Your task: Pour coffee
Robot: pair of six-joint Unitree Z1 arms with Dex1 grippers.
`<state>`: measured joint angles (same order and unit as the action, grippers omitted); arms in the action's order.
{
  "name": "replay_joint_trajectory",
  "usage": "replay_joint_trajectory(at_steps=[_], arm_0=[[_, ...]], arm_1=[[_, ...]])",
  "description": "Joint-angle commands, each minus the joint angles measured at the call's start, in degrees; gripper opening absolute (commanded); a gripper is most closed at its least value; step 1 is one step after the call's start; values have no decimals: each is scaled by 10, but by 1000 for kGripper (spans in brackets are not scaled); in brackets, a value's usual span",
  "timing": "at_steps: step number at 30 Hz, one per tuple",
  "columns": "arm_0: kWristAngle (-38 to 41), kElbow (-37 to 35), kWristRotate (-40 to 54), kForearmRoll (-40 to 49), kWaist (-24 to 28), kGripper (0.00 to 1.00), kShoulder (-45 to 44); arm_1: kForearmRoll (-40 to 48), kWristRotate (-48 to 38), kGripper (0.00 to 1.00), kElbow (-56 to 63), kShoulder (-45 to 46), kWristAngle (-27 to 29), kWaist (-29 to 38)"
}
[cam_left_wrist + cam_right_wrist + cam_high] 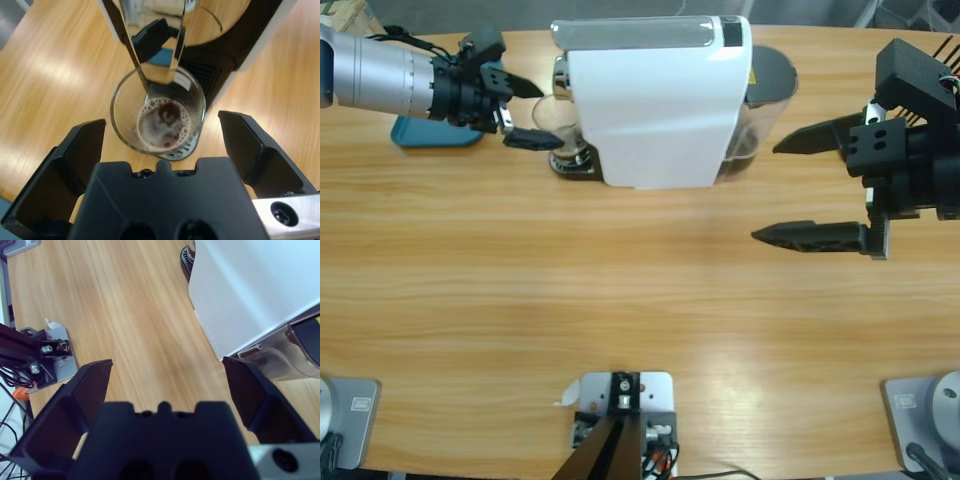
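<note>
At the upper left of the high view I see my left tool [527, 112], matte black on a ribbed silver-grey wrist, its two jaws spread apart on either side of the small clear glass tumbler [552, 125]. Just behind the wrist lies a flat teal blue rounded object [432, 134] on the desk. In the left wrist view the tumbler [157, 112] sits between the open jaws, touching neither, on a dark grated drip tray [185, 150] under a shiny chrome spout [157, 50]. The coffee [164, 125] is a shallow dark brown pool with pale foam bubbles at the bottom of the glass.

At upper middle stands the smooth, glossy white boxy coffee machine [655, 100], with a dark translucent tank [765, 90] at its right side.

At the right edge my right tool [800, 190] hangs with its pointed jaws wide apart, holding nothing.

The desk [620, 300] is long, light wood with fine straight grain and a soft sheen.
</note>
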<state>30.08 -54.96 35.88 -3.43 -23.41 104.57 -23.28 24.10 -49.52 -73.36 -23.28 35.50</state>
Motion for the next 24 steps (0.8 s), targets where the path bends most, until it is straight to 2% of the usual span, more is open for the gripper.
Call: replay_joint_trajectory(at_steps=[1, 24], arm_0=[[13, -15, -8, -4, -16, 987, 51], [-14, -23, -27, -17, -15, 991, 53]], arm_1=[[10, 3, 1000, 23, -19, -9, -10], [19, 3, 1000, 24, -31, -16, -11]])
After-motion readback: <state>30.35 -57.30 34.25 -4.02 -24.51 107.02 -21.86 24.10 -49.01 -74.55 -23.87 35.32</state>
